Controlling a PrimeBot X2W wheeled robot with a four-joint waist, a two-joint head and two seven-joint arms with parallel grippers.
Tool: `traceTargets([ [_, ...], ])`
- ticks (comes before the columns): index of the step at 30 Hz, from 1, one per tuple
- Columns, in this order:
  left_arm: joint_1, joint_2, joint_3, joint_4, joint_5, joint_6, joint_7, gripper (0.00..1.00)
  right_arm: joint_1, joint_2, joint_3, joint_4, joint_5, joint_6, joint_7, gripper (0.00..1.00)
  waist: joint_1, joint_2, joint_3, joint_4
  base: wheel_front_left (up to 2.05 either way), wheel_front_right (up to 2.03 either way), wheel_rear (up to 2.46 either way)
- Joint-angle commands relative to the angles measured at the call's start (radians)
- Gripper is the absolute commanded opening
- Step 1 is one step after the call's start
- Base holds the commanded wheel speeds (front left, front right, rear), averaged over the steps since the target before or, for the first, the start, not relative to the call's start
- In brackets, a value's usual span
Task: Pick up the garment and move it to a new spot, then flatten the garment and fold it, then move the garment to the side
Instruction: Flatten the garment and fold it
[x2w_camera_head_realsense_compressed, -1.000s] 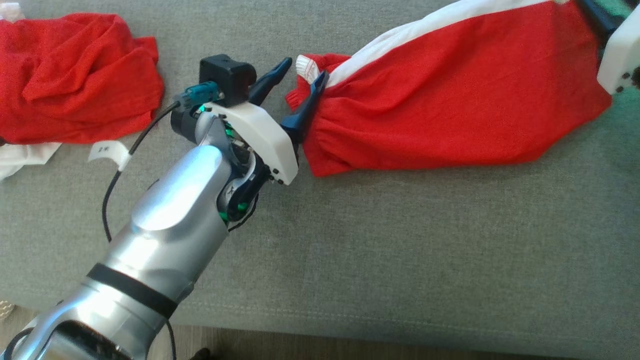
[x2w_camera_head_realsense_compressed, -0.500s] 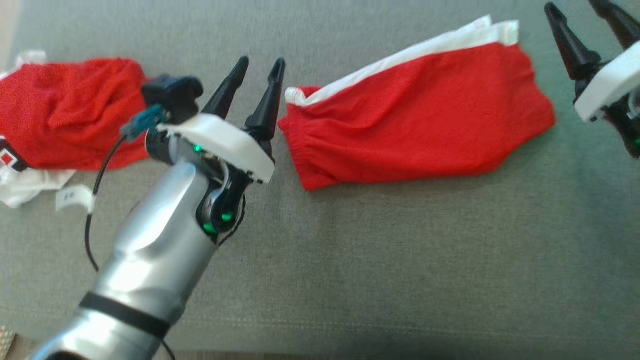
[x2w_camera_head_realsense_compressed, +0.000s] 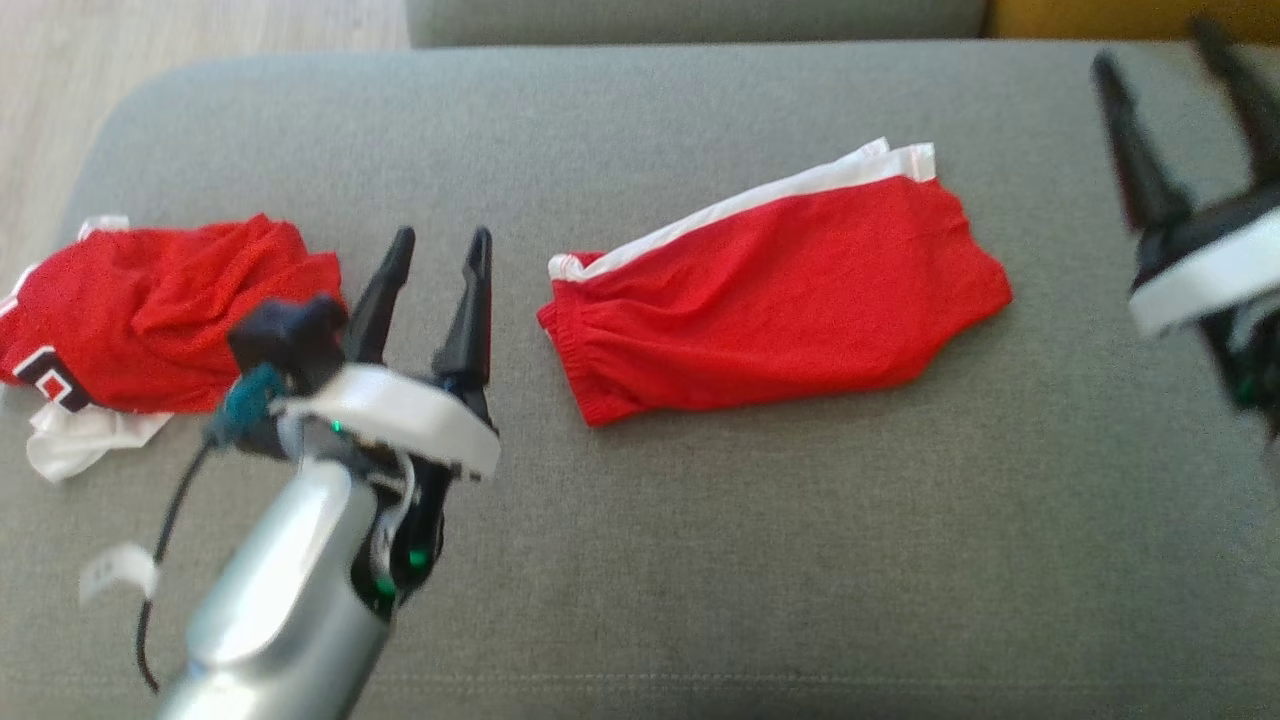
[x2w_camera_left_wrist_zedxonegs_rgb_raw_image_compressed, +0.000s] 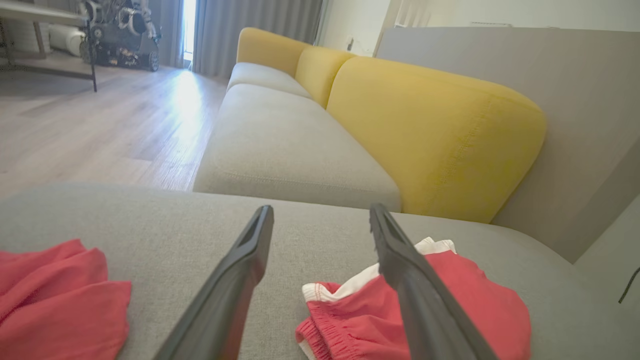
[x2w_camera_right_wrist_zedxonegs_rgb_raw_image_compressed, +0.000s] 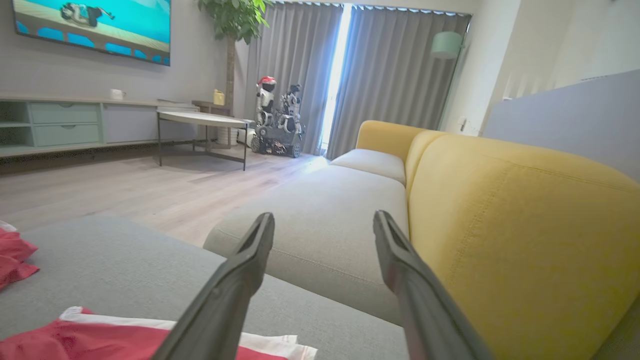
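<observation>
The garment (x2w_camera_head_realsense_compressed: 770, 290), red shorts with a white side stripe, lies folded flat on the grey sofa seat (x2w_camera_head_realsense_compressed: 700, 560) near the middle of the head view. Its waistband end (x2w_camera_left_wrist_zedxonegs_rgb_raw_image_compressed: 325, 325) shows low in the left wrist view, and its white edge (x2w_camera_right_wrist_zedxonegs_rgb_raw_image_compressed: 150, 325) shows low in the right wrist view. My left gripper (x2w_camera_head_realsense_compressed: 440, 245) hovers open just left of the waistband, holding nothing. My right gripper (x2w_camera_head_realsense_compressed: 1165, 45) stands open at the far right, clear of the garment's hem. Each gripper's own open fingers frame its wrist view (x2w_camera_right_wrist_zedxonegs_rgb_raw_image_compressed: 322, 217).
A crumpled red and white garment (x2w_camera_head_realsense_compressed: 150, 320) lies at the seat's left end. A white tag (x2w_camera_head_realsense_compressed: 120, 570) hangs on the left arm's cable. Yellow back cushions (x2w_camera_left_wrist_zedxonegs_rgb_raw_image_compressed: 430, 130) and another grey seat (x2w_camera_left_wrist_zedxonegs_rgb_raw_image_compressed: 285, 145) lie beyond. Wooden floor (x2w_camera_right_wrist_zedxonegs_rgb_raw_image_compressed: 125, 190) lies off the sofa's edge.
Both grippers have let go of the garment, opened and drawn back from its two ends. The garment now lies flat. The head camera has risen, taking in more of the sofa.
</observation>
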Motion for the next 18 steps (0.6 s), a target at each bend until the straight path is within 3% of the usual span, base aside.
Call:
traceTargets([
  [1,-0.013,0.019,0.057,-0.052,0.029,0.010,-0.012,1.00,0.041,0.009,-0.042,-0.047,-0.038,-0.001,-0.011,1.00,0.0001,-0.0001,-0.019,-0.007,0.00,0.00,0.00],
  [8,0.177,-0.063,0.169,-0.146,0.157,-0.034,-0.012,1.00,0.315,0.174,-0.286,-0.202,-0.268,-0.001,-0.011,1.00,0.0001,-0.0001,-0.074,-0.011,0.00,0.00,0.00],
  [13,0.291,-0.127,0.232,-0.142,0.252,-0.077,-0.012,1.00,0.499,0.267,-0.389,-0.296,-0.400,-0.001,-0.011,1.00,0.0001,-0.0001,-0.105,0.003,0.00,0.00,0.00],
  [18,0.381,-0.167,0.305,-0.158,0.312,-0.107,-0.012,1.00,0.616,0.330,-0.436,-0.326,-0.453,-0.001,-0.011,1.00,0.0001,-0.0001,-0.118,-0.008,0.00,0.00,0.00],
])
